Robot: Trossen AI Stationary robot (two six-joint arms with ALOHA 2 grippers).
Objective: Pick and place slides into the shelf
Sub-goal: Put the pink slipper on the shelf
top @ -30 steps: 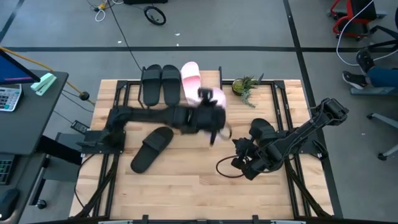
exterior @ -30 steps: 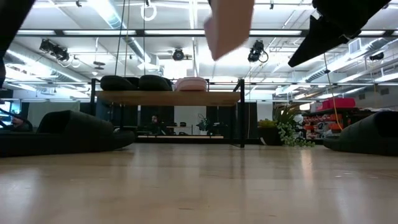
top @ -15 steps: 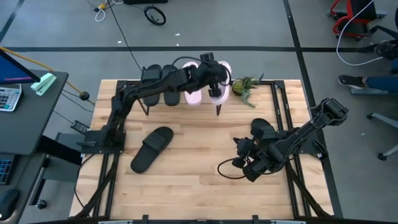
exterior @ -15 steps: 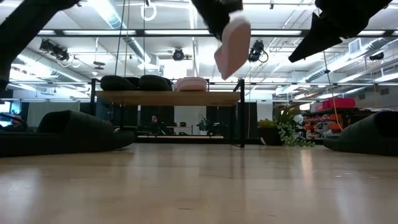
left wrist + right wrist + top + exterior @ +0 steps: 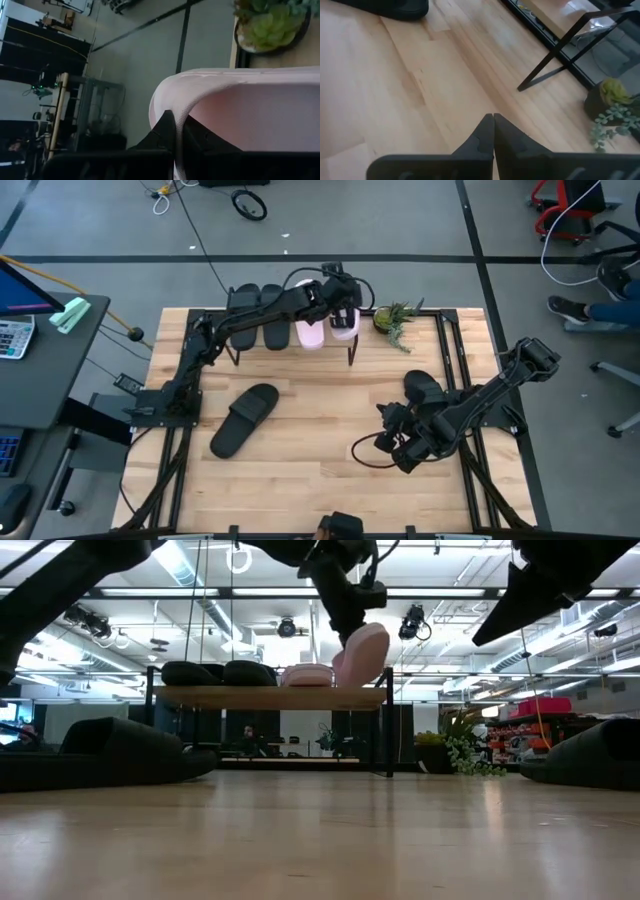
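High view: the left gripper [image 5: 341, 298] is reaching over the shelf [image 5: 352, 346] and holding a pink slide [image 5: 345, 322], pinching its edge between closed fingers, as the left wrist view shows.
Step in hand: the left arm is setting this pink slide onto the shelf's top board, in the last free spot at the end nearest the plant [image 5: 395, 321].
Slide position: in the low view the pink slide [image 5: 361, 653] is tilting, its lower end touching or nearly touching the board, its upper end raised in the gripper.
Long axis: running front to back across the shelf, parallel to the other pink slide [image 5: 309, 332] just beside it and the two black slides [image 5: 258, 315] beyond that; which end is the toe I cannot tell.
Next move: it is calling for lowering the raised end flat, then opening the fingers and lifting clear.
Left on the counter: one black slide [image 5: 244, 418] in front of the shelf, another black slide [image 5: 422, 387] near the right arm.
Right gripper [image 5: 392, 442]: waiting low over the counter well in front of the shelf, fingers pressed together and empty.
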